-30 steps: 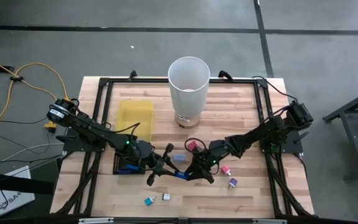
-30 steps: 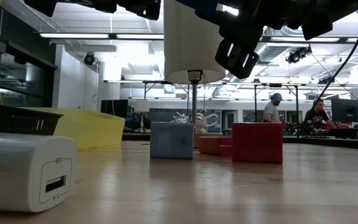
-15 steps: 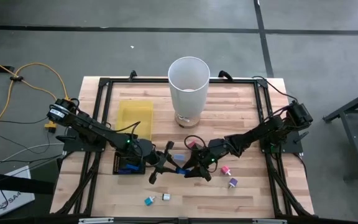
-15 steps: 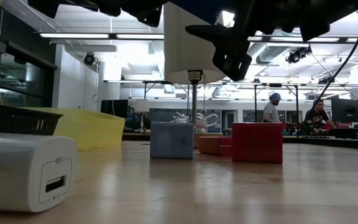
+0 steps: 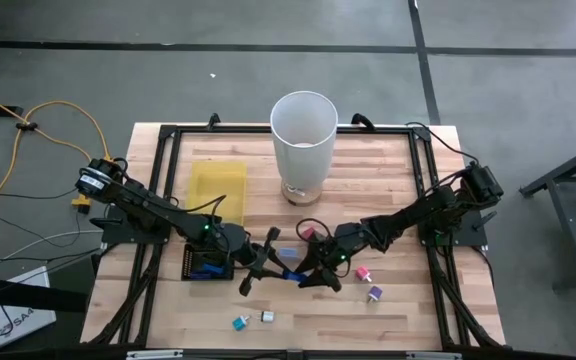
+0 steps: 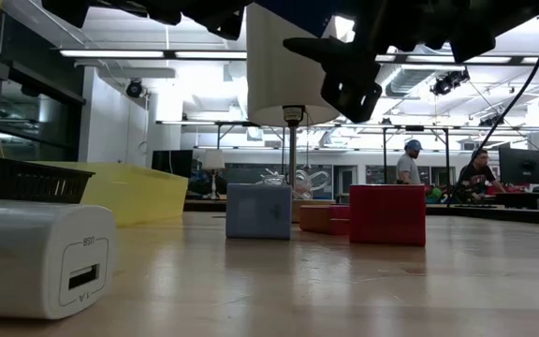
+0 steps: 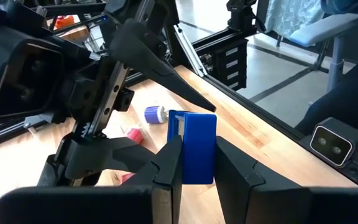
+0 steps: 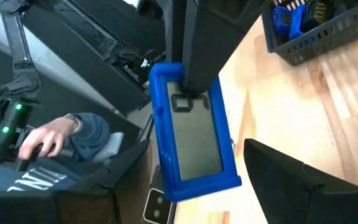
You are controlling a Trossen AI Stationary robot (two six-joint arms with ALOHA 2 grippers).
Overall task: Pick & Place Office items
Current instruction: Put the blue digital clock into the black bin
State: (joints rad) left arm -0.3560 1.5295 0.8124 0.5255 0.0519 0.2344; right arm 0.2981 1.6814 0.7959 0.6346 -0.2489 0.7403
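A flat blue rectangular piece [image 8: 194, 137] with a grey panel on its face hangs above the table's middle. My left gripper [image 5: 271, 262] is shut on it. My right gripper [image 5: 313, 272] faces it from the right, open, its fingers [image 8: 291, 180] standing on either side of the piece without touching. On the table rest a light-blue block [image 5: 288, 255], a red cube [image 5: 309, 233], a pink piece [image 5: 363, 272], a purple piece [image 5: 374, 294], a teal piece [image 5: 239, 322] and a white piece [image 5: 266, 317]. My left gripper pinches the blue piece between its two fingers [image 7: 169, 158], one on the panel face and one on the back, at the piece's end [image 8: 188, 102] nearer the left arm. The fingers come nearly level from the table's left. The piece sticks out past them, lifted clear.
A lamp with a tall white shade [image 5: 304, 140] stands at the far middle. A flat yellow tray [image 5: 216, 185] lies at the far left, with a black mesh tray [image 5: 200, 268] holding blue things just in front of it, beside the left arm. People sit in the room beyond.
My right gripper has opened and let go of the blue piece, staying where it was. The piece remains lifted in my left gripper.
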